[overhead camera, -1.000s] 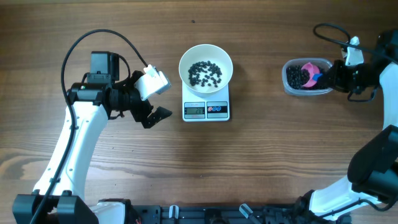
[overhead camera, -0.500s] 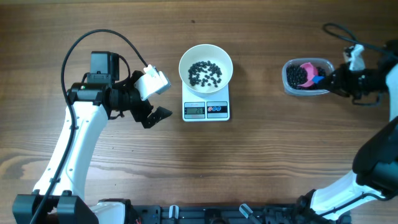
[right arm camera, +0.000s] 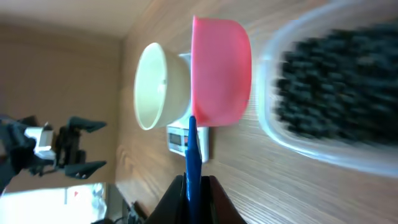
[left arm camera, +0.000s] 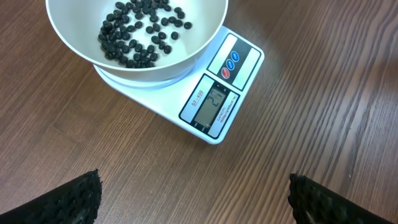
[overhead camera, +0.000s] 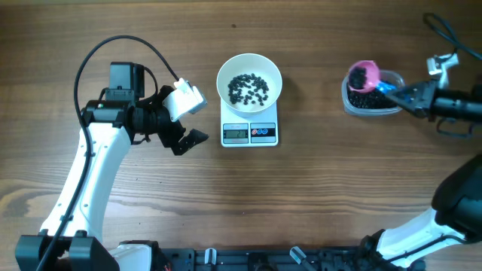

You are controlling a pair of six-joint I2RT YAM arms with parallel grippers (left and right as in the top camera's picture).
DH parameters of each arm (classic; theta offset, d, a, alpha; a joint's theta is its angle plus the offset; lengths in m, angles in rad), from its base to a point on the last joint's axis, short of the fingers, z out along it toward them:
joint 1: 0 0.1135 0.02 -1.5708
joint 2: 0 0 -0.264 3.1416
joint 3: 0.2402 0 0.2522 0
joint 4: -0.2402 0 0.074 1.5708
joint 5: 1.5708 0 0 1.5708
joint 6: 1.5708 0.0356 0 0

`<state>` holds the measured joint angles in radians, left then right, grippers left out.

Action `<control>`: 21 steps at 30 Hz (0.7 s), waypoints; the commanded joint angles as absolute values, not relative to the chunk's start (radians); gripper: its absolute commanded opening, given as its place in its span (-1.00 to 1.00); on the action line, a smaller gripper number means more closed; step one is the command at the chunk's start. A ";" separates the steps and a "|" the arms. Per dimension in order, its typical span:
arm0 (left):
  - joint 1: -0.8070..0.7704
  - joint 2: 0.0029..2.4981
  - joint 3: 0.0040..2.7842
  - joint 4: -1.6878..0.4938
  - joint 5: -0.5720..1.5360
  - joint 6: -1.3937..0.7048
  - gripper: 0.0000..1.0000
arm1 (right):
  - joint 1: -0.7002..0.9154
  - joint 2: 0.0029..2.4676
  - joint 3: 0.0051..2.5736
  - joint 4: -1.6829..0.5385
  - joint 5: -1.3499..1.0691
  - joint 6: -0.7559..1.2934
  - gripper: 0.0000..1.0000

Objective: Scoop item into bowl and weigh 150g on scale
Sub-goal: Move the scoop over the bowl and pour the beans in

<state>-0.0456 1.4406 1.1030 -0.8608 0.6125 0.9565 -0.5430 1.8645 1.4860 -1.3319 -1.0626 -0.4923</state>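
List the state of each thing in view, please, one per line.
bowl: on the scale, a few beans inside
scale: under the bowl, reading not legible
scoop: loaded with beans, held over the tub
tub: open, beans inside
left tool: open, empty
right tool: shut on the scoop

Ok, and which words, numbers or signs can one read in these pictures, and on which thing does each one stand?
"SF-400": on the scale, printed beside its display; small, so this is my best reading.
Figures on the display: too faint to read.
Marks on the round buttons: too small to read.
Bowl, scoop, tub: no text visible.
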 commanded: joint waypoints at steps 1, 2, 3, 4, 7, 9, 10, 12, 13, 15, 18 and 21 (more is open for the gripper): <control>-0.041 1.425 1.099 -0.861 0.635 0.973 1.00 | -0.418 1.879 1.482 -1.319 -1.182 -0.495 -0.91; -0.041 1.425 1.099 -0.861 0.635 0.973 1.00 | -0.369 1.879 1.487 -1.305 -1.184 -0.469 -0.91; -0.041 1.425 1.099 -0.861 0.635 0.973 1.00 | -0.313 1.878 1.496 -1.281 -1.184 -0.430 -0.92; -0.041 1.425 1.099 -0.861 0.635 0.973 1.00 | -0.261 1.878 1.510 -1.256 -1.184 -0.388 -0.91; -0.041 1.425 1.099 -0.861 0.635 0.973 1.00 | -0.124 1.877 1.555 -1.145 -1.166 -0.242 -0.92; -0.041 1.425 1.099 -0.861 0.635 0.973 1.00 | -0.044 1.877 1.580 -1.079 -1.049 -0.136 -0.91; -0.041 1.425 1.099 -0.861 0.635 0.973 1.00 | -0.010 1.877 1.594 -1.061 -0.998 -0.113 -0.91; -0.041 1.425 1.099 -0.861 0.635 0.973 1.00 | 0.109 1.871 1.662 -1.027 -0.770 -0.038 -0.91; -0.041 1.425 1.099 -0.861 0.635 0.973 1.00 | 0.150 1.865 1.689 -1.021 -0.657 -0.009 -0.92; -0.041 1.425 1.099 -0.861 0.635 0.973 1.00 | 0.239 1.847 1.724 -1.015 -0.429 0.014 -0.91; -0.041 1.425 1.099 -0.861 0.635 0.973 1.00 | 0.377 1.821 1.727 -0.993 -0.149 0.026 -0.91; -0.041 1.425 1.099 -0.861 0.635 0.973 1.00 | 0.511 1.821 1.727 -0.982 0.139 0.026 -0.91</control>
